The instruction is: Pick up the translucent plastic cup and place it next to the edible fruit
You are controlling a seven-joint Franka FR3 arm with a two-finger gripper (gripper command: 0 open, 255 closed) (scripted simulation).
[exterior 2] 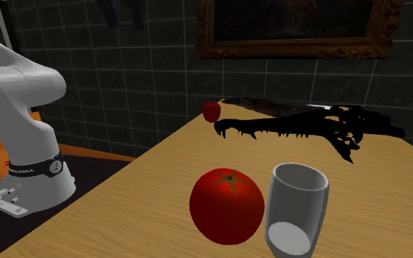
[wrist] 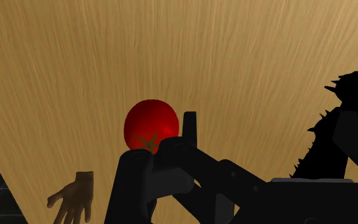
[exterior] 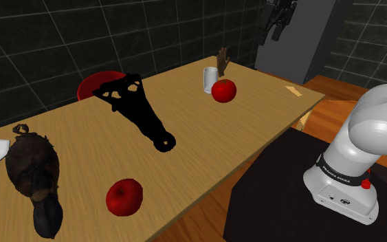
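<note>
Pale cup (exterior: pixel 210 79) upright just beside tomato (exterior: pixel 223 90) near table's (exterior: pixel 205 141) far corner; brown hand model (exterior: pixel 222 60) behind; black toothed skull (exterior: pixel 135 110) mid-table. Gripper (exterior: pixel 278 31) high above, its grip indiscernible.

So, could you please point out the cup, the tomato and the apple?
cup (exterior 2: pixel 300 212): second exterior view, its side wall.
tomato (exterior 2: pixel 225 212): second exterior view, its red front.
apple (exterior: pixel 124 196): shoulder view, middle of its skin.
</note>
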